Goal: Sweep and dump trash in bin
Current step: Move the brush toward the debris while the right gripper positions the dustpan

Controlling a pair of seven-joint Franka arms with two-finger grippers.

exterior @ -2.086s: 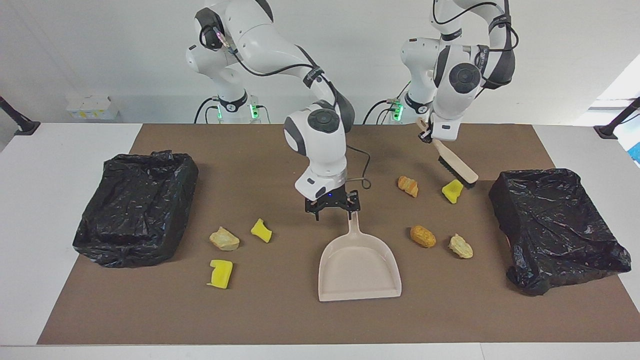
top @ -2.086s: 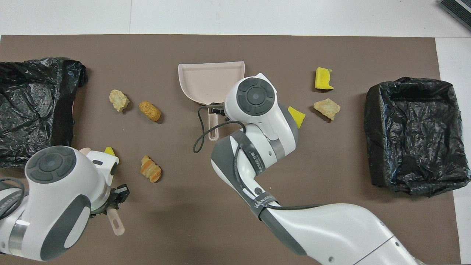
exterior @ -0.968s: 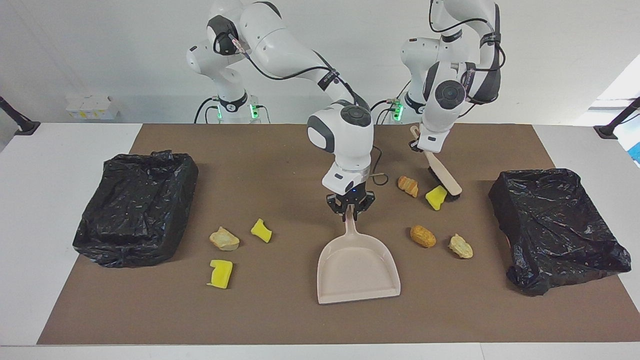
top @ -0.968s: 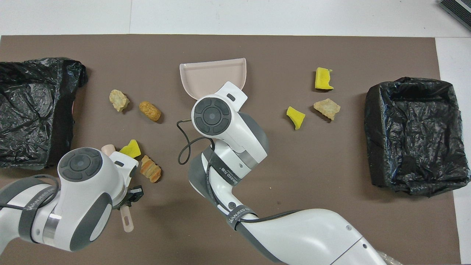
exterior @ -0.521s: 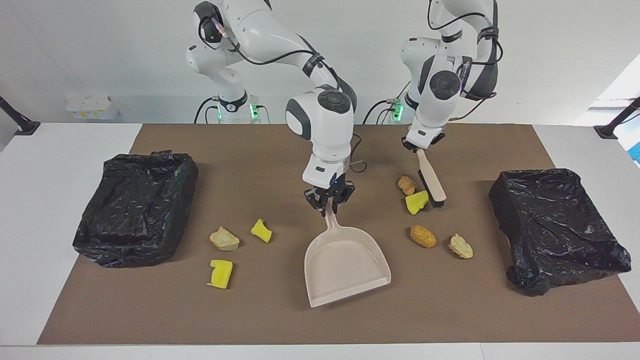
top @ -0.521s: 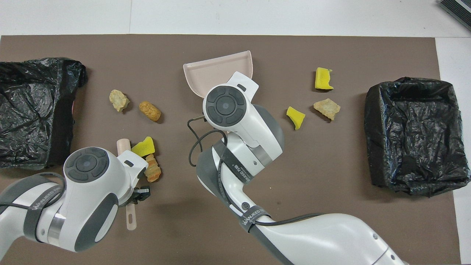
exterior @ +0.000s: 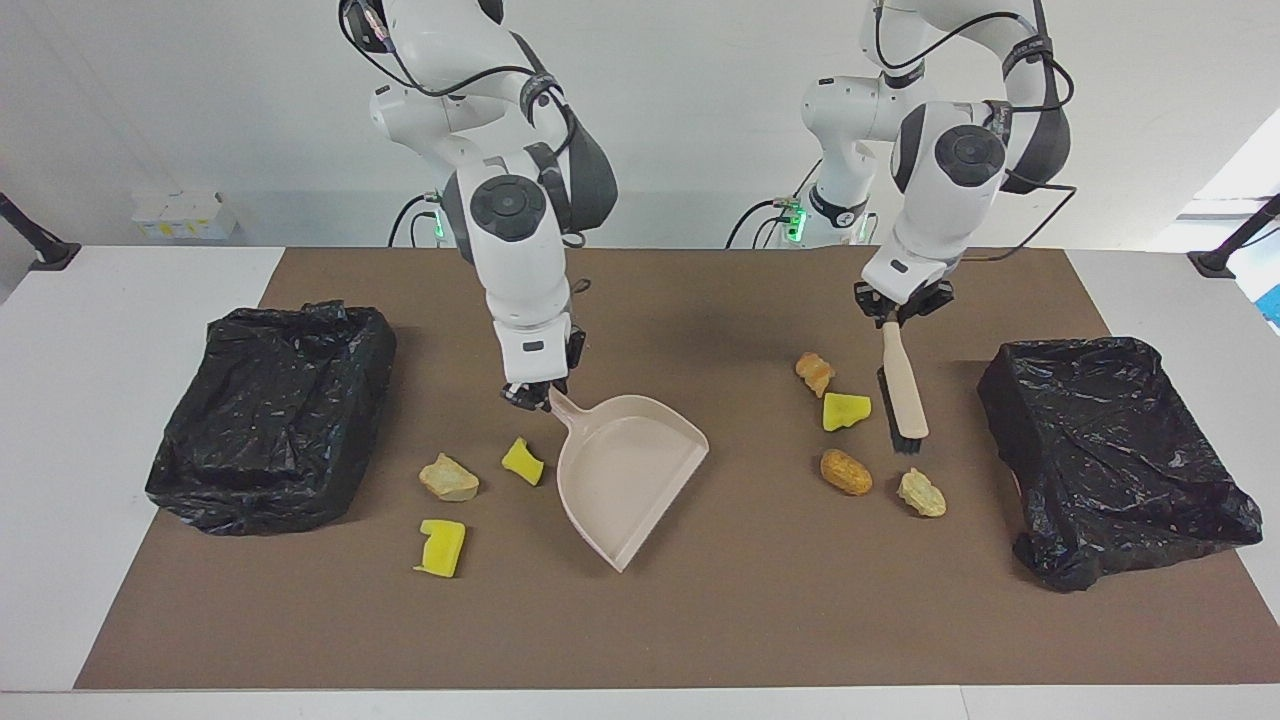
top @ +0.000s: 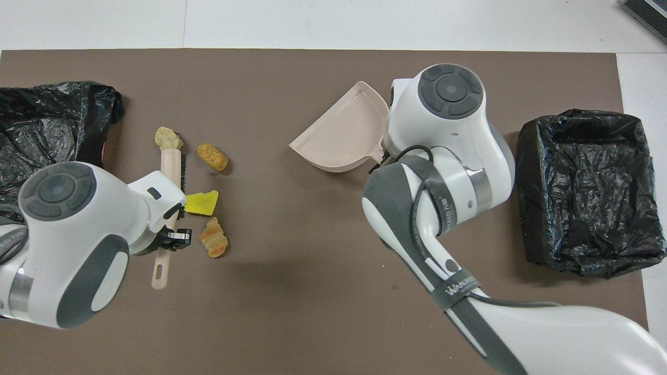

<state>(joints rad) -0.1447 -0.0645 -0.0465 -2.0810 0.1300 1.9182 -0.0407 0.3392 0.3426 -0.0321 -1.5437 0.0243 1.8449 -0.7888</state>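
You'll see the right gripper [exterior: 528,392], clamped on the dustpan [exterior: 630,472] handle, has swung the pan toward the right arm's end of the table since 0.5 s ago; it now hangs tilted beside 3 trash scraps [exterior: 522,461] near the right-end bin [exterior: 275,412]. The left gripper [exterior: 897,310], closed on the brush [exterior: 903,392] handle, has shifted toward the left-end bin [exterior: 1110,450]. The bristles now stand clear of the yellow sponge chunk [exterior: 845,411], among the other 3 scraps near the left-end bin.
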